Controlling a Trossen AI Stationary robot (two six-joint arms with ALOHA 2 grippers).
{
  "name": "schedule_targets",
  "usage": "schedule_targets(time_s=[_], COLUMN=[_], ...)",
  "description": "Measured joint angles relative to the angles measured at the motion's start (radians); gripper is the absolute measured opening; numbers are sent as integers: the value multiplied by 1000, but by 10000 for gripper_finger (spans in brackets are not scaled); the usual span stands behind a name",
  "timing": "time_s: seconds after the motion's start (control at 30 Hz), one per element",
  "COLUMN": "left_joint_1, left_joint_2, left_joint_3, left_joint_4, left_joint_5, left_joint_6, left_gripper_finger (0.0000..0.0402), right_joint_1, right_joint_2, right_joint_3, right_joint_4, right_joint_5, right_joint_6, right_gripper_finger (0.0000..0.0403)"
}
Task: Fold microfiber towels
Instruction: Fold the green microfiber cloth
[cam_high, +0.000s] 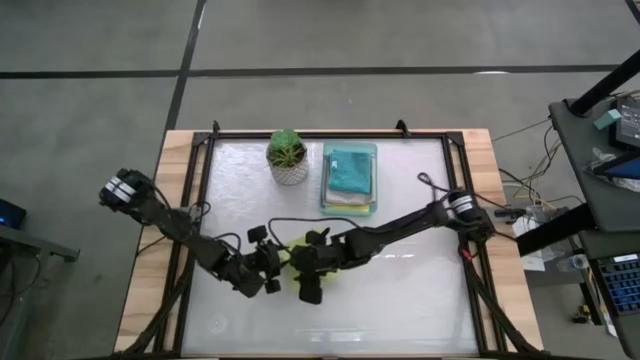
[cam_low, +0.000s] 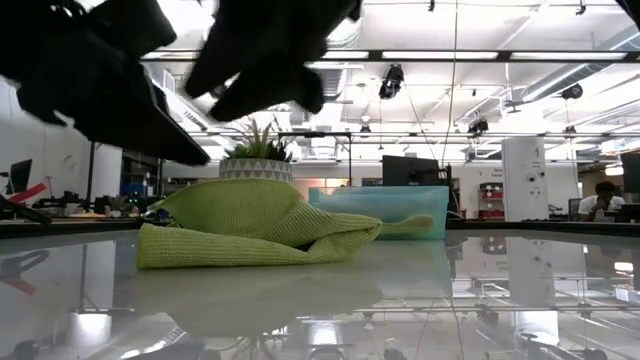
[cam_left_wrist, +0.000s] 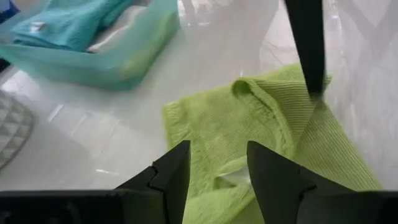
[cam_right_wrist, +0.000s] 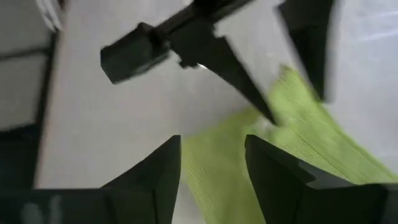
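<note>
A lime green microfiber towel lies folded over on the glossy table, its rounded fold toward the tray. In the high view only a bit of this towel shows between the two grippers. My left gripper hangs open just above the towel's near-left part, clear of it. My right gripper is open too and slants down over the towel from the right. In the left wrist view, one right finger stands over the towel's edge. A teal towel lies folded on top of others in the mint tray.
A small potted plant stands left of the tray at the table's far side. A black frame runs around the table top. Bare table stretches in front of and to the right of the lime towel.
</note>
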Motion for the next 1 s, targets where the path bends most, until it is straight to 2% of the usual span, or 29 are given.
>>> schedule_targets(time_s=[0.17,0.33,0.43,0.67,0.87,1.0], left_joint_1=[15,17,16,15,8,-17], left_joint_2=[101,127,120,78,-8,-53], left_joint_3=[5,13,13,13,24,17], left_joint_4=[126,119,88,7,-101,-184], left_joint_5=[23,191,288,312,320,333], left_joint_6=[67,82,82,81,45,-11], left_gripper_finger=[144,144,144,144,144,144], right_joint_1=[34,51,51,51,60,59], right_joint_2=[-61,-115,-122,-89,-76,-75], right_joint_3=[-9,-56,-107,-199,-213,-245], right_joint_4=[-196,-323,-288,-90,54,180], right_joint_5=[167,299,299,264,206,142], right_joint_6=[-14,8,9,-46,-151,-178], right_gripper_finger=[142,103,80,43,34,44])
